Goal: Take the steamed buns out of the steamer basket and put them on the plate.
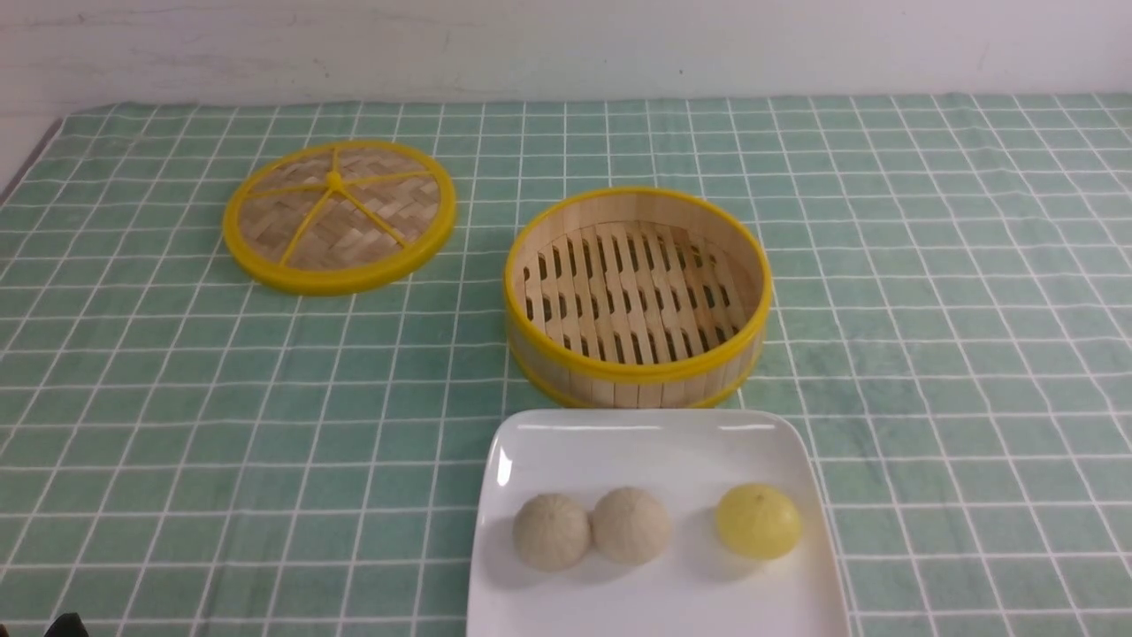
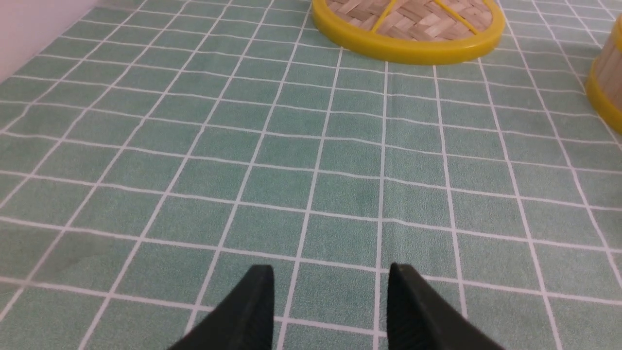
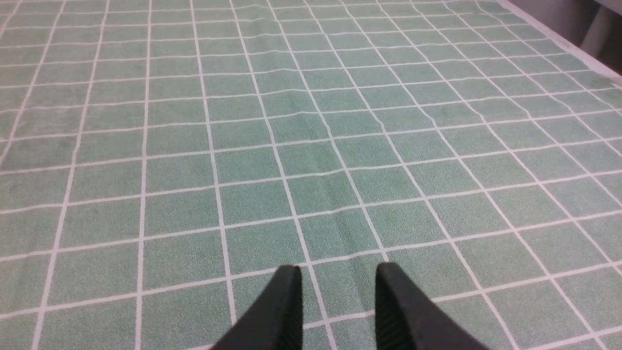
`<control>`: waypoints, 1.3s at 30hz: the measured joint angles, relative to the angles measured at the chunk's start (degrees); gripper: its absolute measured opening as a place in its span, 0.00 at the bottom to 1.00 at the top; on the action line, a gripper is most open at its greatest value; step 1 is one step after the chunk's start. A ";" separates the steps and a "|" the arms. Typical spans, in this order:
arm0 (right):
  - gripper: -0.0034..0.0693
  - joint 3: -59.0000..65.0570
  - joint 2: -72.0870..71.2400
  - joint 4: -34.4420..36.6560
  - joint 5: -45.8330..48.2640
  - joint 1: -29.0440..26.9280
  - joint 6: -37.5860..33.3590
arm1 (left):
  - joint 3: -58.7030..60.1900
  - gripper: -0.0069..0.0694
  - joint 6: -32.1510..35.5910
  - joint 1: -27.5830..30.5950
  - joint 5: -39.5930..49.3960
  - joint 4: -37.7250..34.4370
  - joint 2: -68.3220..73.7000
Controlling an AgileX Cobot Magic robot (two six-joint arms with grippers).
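- Lid (image 1: 340, 215) at ~10 o'clock of the front view, flat on the checked cloth (image 1: 177, 398), well apart from the rest.
- L gripper (image 2: 331, 291): jaws apart, fairly wide, nothing betw them, over bare cloth; lid rim + a sliver of basket wall show only in its wrist view.
- Steamer basket (image 1: 637, 367) centre, empty; plate (image 1: 659, 442) just beside it at 6 o'clock.
- All 3 steamed buns (image 1: 631, 525) on plate: 2 beige touching, yellow bun (image 1: 758, 520) apart at 3 o'clock of them. Task looks done.
- R gripper (image 3: 337, 291): narrower gap, empty; its view shows cloth only.
- Risk: arms barely visible from front, so any low sweep inward could nudge plate & roll buns off.
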 joint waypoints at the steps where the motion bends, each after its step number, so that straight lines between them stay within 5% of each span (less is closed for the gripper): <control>1: 0.38 0.00 0.00 0.00 0.00 0.00 0.00 | 0.00 0.54 0.07 0.00 0.00 0.19 0.00; 39: 0.38 0.00 0.00 0.00 0.00 0.00 0.00 | 0.00 0.54 0.07 0.00 0.00 1.50 0.00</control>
